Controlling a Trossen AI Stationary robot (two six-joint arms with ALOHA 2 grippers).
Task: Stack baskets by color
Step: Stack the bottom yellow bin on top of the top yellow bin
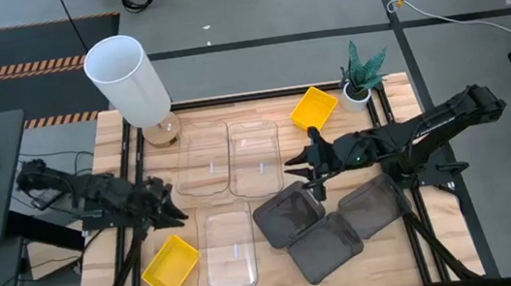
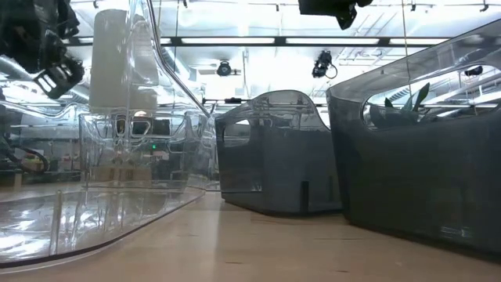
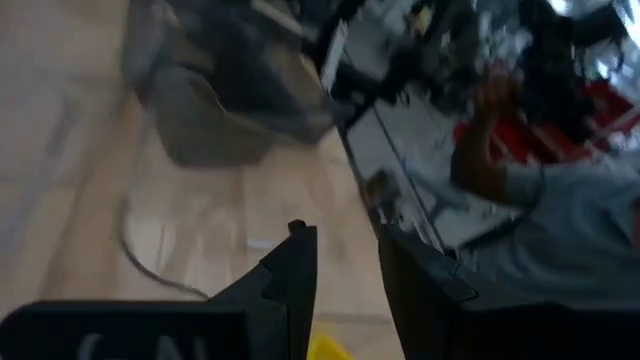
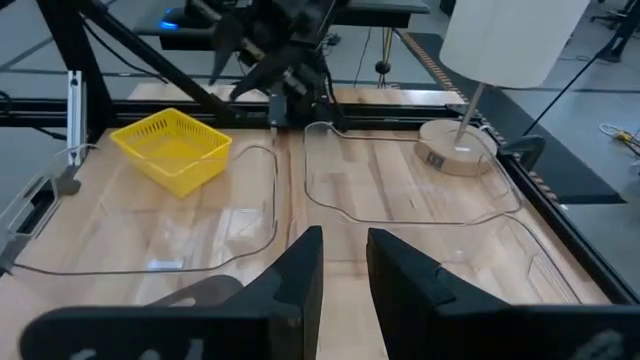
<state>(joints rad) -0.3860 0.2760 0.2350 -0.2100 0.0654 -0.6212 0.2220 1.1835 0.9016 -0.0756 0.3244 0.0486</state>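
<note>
Yellow baskets (image 1: 315,107) (image 1: 170,267) lay apart at 1 and 7 o'clock; clear baskets (image 1: 255,157) and grey baskets (image 1: 289,214) were unstacked. Left gripper (image 1: 174,212) and right gripper (image 1: 295,168) were parted, nothing grasped.

yellow baskets (image 1: 314,107): we see two, bright yellow
clear baskets (image 1: 255,157): we see three, colourless
grey baskets (image 1: 325,247): dark, smoky
cylinder (image 1: 127,79): white
table (image 1: 281,272): pale wood grain
</note>
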